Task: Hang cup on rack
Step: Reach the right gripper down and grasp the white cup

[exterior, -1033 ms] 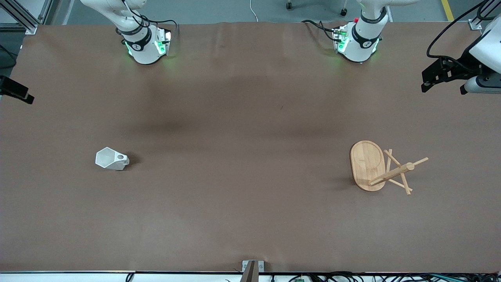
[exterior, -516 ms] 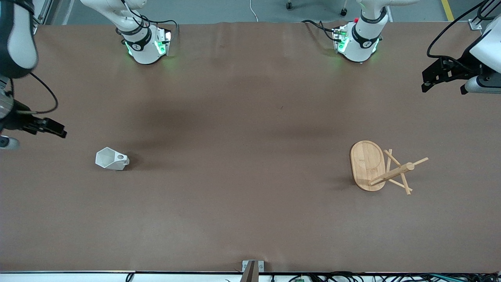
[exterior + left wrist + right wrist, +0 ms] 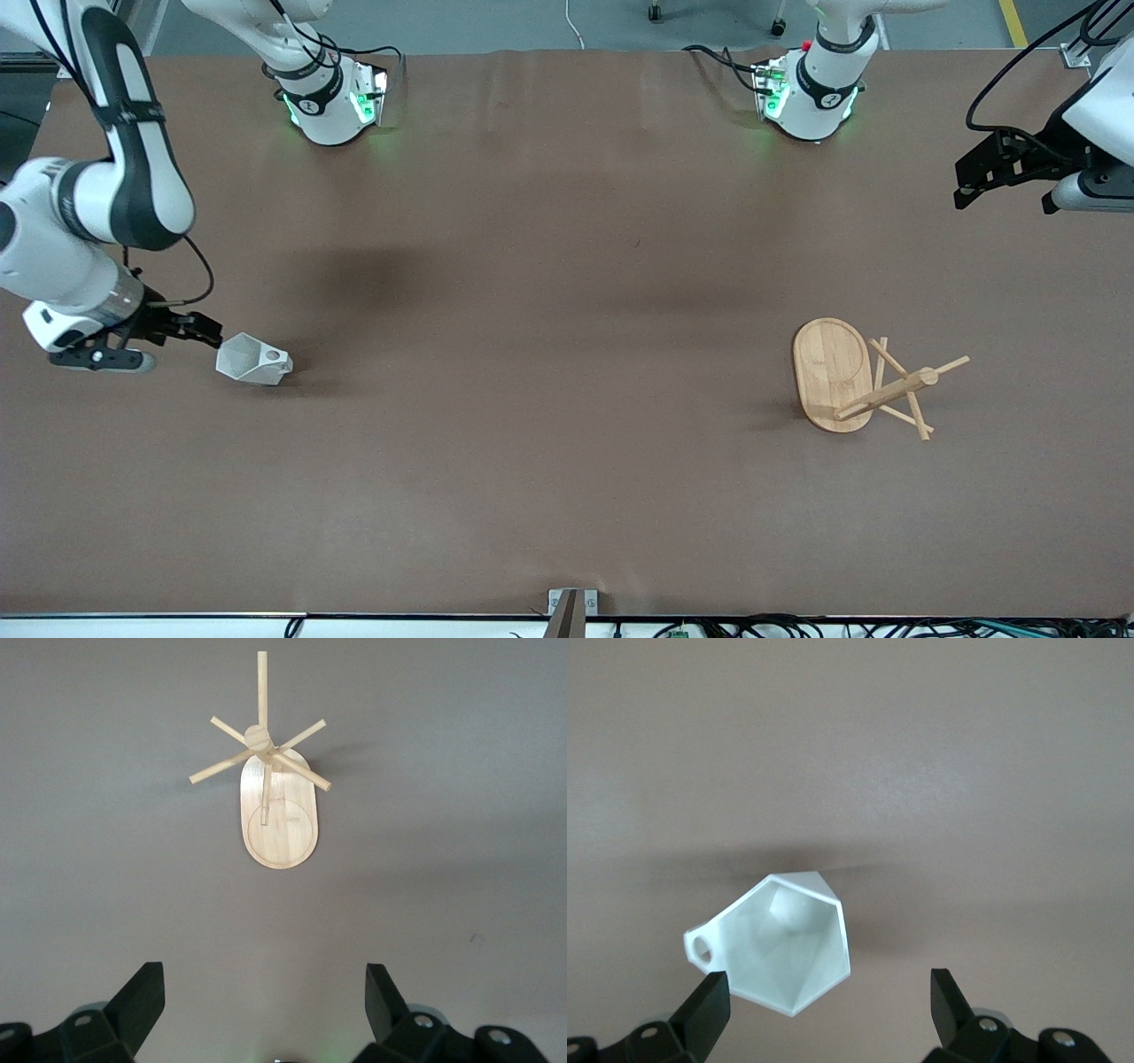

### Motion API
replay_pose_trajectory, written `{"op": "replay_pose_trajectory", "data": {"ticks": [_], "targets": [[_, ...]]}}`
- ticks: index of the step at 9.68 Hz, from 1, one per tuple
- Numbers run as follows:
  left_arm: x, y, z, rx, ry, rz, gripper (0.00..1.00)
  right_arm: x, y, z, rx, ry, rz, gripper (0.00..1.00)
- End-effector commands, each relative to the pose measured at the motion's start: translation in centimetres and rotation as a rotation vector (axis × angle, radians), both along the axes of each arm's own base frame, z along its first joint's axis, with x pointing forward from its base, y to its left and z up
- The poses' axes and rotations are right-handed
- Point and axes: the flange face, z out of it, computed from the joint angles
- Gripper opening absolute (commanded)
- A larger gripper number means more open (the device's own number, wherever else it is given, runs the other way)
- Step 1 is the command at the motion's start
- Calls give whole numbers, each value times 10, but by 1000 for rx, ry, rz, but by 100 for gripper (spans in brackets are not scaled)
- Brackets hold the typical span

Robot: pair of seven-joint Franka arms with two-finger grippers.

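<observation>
Your right gripper (image 3: 208, 334) is coming down towards the faceted white cup (image 3: 252, 360), fingers wide, ready to grasp; left gripper (image 3: 979, 180) waits, fingers wide.

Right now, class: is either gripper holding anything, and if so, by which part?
Nothing is held. The right gripper is open above the cup; the left gripper waits open, away from the rack.

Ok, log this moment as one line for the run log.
right gripper: open, above cup | cup: upright on table, not grasped | rack: upright, bare | left gripper: open, waiting
</observation>
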Motion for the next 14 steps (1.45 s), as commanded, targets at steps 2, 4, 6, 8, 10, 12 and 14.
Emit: {"op": "replay_pose_trajectory", "data": {"ticks": [2,4,6,8,10,12,14], "targets": [[6,0,-14,7,23,-9,100,-15,3,-51,5,-7,25,100],[7,0,-15,5,19,-8,100,-17,2,-67,6,13,25,100],[7,0,-17,6,24,-12,100,-18,3,-78,6,23,24,90],[6,0,-17,6,24,-11,100,-14,1,-80,9,23,13,52],[7,0,-18,6,27,-9,100,-5,-4,-79,30,13,-23,32],[7,2,-24,7,39,-6,100,-1,-3,-77,31,11,-21,32],[7,2,-23,7,37,-6,100,0,6,-77,31,13,2,32]]}}
